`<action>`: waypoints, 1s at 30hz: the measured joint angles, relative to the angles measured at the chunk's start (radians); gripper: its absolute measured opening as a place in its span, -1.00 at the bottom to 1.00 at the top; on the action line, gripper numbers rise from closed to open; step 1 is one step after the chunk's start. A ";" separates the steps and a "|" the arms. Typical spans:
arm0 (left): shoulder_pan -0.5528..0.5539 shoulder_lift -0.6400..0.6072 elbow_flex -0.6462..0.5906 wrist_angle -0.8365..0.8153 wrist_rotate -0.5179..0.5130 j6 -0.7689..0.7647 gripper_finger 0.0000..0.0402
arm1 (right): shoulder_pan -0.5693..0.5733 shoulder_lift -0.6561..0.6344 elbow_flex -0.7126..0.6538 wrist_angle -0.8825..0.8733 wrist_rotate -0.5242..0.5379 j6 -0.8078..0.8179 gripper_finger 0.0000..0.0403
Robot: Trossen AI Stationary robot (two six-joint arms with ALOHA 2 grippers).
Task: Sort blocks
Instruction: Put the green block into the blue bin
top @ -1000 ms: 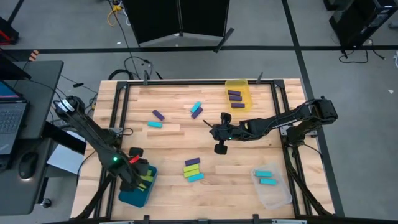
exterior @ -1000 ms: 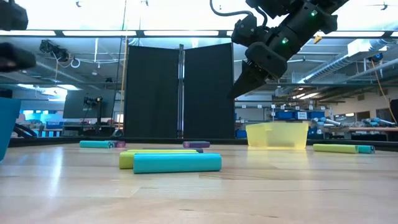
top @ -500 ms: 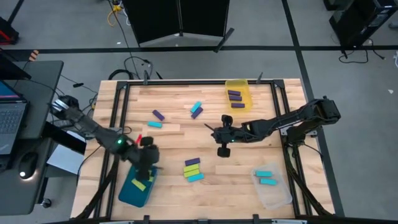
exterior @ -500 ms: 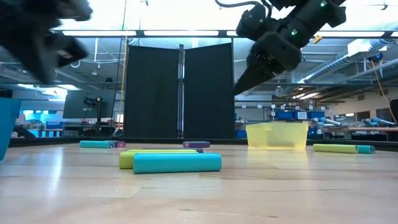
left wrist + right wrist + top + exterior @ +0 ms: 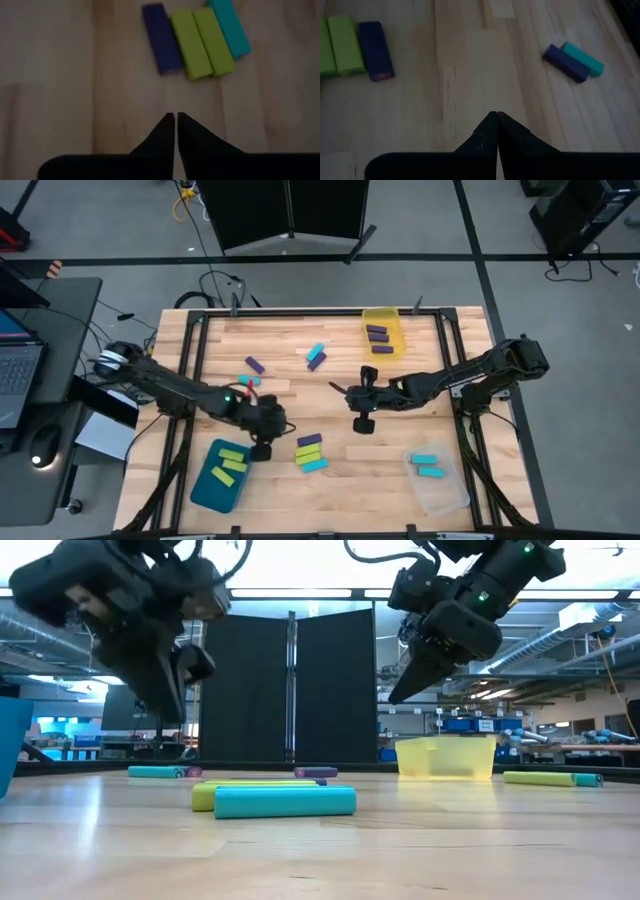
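Four blocks lie side by side on the table: purple, two lime green and cyan (image 5: 310, 452), also in the left wrist view (image 5: 195, 37). Loose blocks lie farther back: a purple one (image 5: 254, 365), a cyan one (image 5: 248, 380), and a cyan and purple pair (image 5: 316, 357). My left gripper (image 5: 266, 426) is shut and empty, above the table just left of the four blocks (image 5: 175, 116). My right gripper (image 5: 358, 398) is shut and empty, raised over the table's middle (image 5: 496, 114).
A teal bin (image 5: 205, 485) at the near left holds lime green blocks. A yellow bin (image 5: 394, 315) at the far edge holds purple blocks. A clear bin (image 5: 445, 490) at the near right holds two cyan blocks. Bare wood lies between the grippers.
My left gripper has left the teal bin and swung toward the table's right, and now hangs beside the four blocks. My right gripper has drifted slightly toward the right edge. No block on the table has moved.
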 joint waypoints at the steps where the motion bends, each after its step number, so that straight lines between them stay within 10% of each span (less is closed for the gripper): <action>1: 0.000 0.025 0.000 0.015 0.007 0.005 -0.82 | 0.000 0.000 0.000 -0.001 0.001 0.002 -0.93; 14: -0.002 0.212 0.000 0.278 0.121 0.002 -0.30 | 0.001 0.000 0.000 0.001 0.005 0.001 -0.93; 30: 0.003 0.307 0.002 0.426 0.054 -0.026 -0.26 | 0.002 0.000 0.000 -0.006 0.005 -0.002 -0.93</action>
